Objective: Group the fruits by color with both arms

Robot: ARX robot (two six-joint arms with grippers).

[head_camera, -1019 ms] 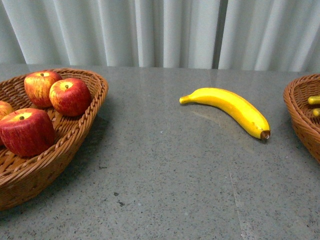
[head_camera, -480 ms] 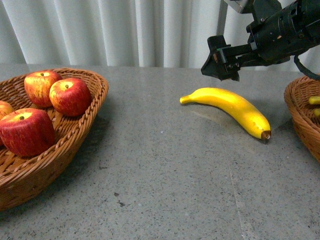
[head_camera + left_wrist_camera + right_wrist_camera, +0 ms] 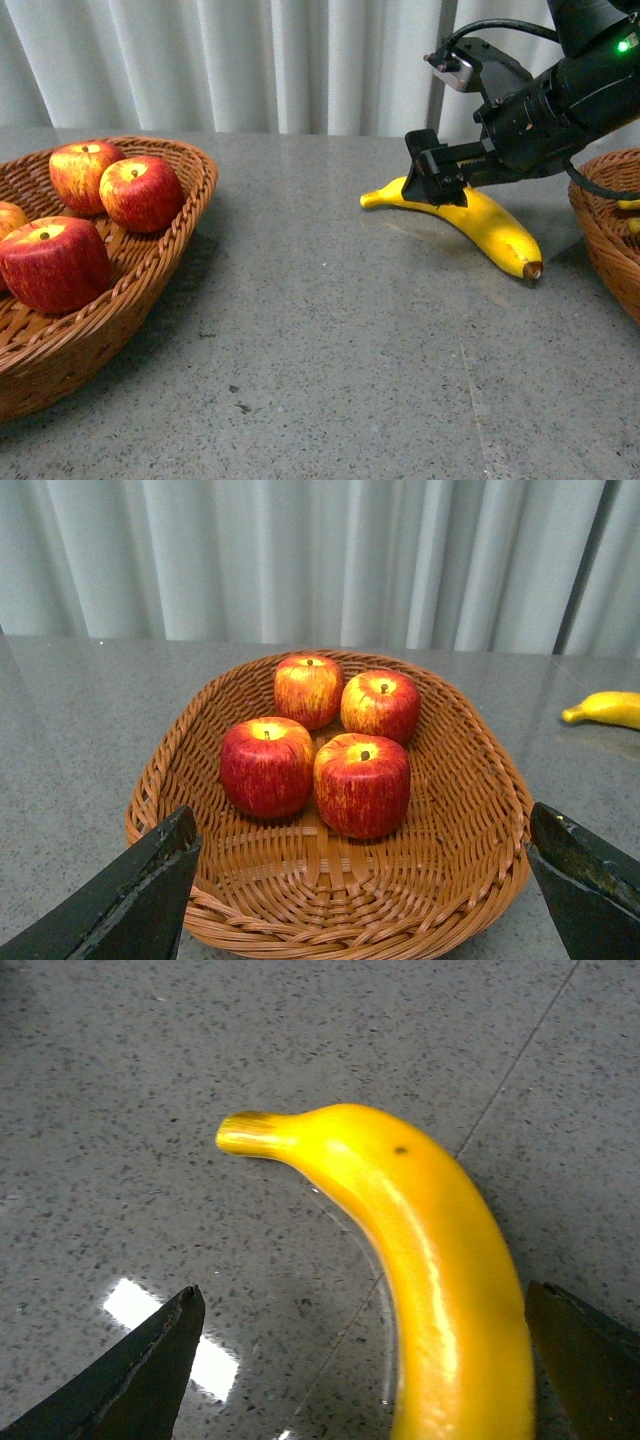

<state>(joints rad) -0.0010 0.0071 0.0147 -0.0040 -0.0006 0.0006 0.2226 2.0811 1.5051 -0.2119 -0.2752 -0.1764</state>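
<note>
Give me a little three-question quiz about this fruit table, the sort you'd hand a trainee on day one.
1. Multiple choice: how many red apples lie in the left wicker basket, going by the left wrist view? A) two B) four C) six
2. True or false: the right gripper has lifted the banana clear of the grey table.
3. Fill the gap: in the right wrist view the right gripper's fingers stand wide ____ on either side of the banana.

Key
1. B, four apples.
2. False: the banana lies on the table, with the gripper low over its stem end.
3. Apart (open), not closed on it.
</note>
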